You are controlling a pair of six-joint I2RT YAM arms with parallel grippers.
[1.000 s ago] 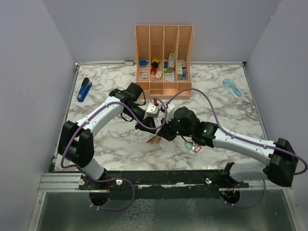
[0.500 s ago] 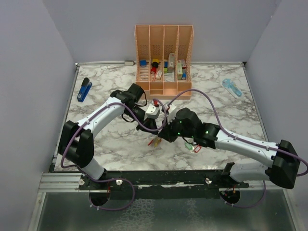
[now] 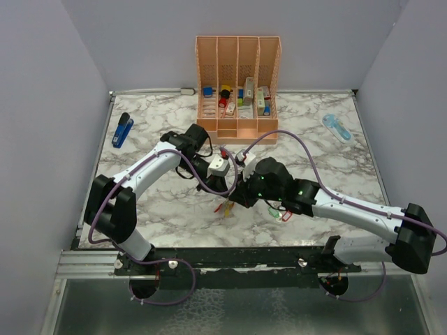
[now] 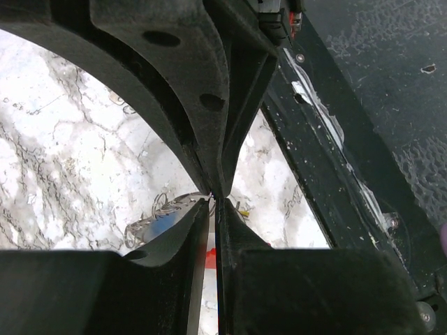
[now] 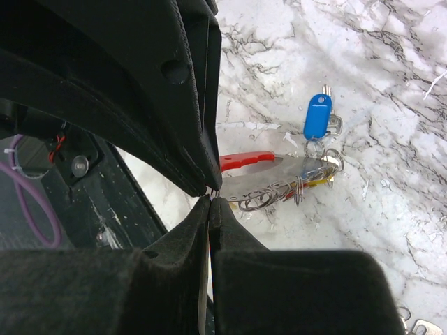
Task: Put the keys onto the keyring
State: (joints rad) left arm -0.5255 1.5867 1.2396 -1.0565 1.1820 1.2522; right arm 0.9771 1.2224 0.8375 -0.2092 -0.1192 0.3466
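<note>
The keyring [image 5: 260, 162], a red clip with a grey metal side [image 5: 293, 170], is held up well over the marble with several wire rings [image 5: 279, 192] and yellow and red key tags bunched on it. From above it is the small red-and-yellow cluster [image 3: 225, 207]. My right gripper [image 5: 211, 195] is shut on the near end of its metal side. A blue-tagged key [image 5: 318, 117] lies just beyond. My left gripper [image 4: 213, 198] has its tips pinched together on a thin wire ring [image 4: 183, 199] beside a blue tag [image 4: 164, 223]. Both grippers meet over the cluster [image 3: 230, 195].
Another key with a green and red tag [image 3: 279, 214] lies right of the cluster, under the right arm. A peach organiser [image 3: 237, 84] stands at the back, a blue object [image 3: 122, 130] at far left, a light-blue one [image 3: 336, 127] at far right. The black front rail [image 4: 349, 181] is close.
The left wrist has shifted slightly sideways and its jaws have narrowed. The key cluster has shifted a little toward the front. The right gripper stays shut.
</note>
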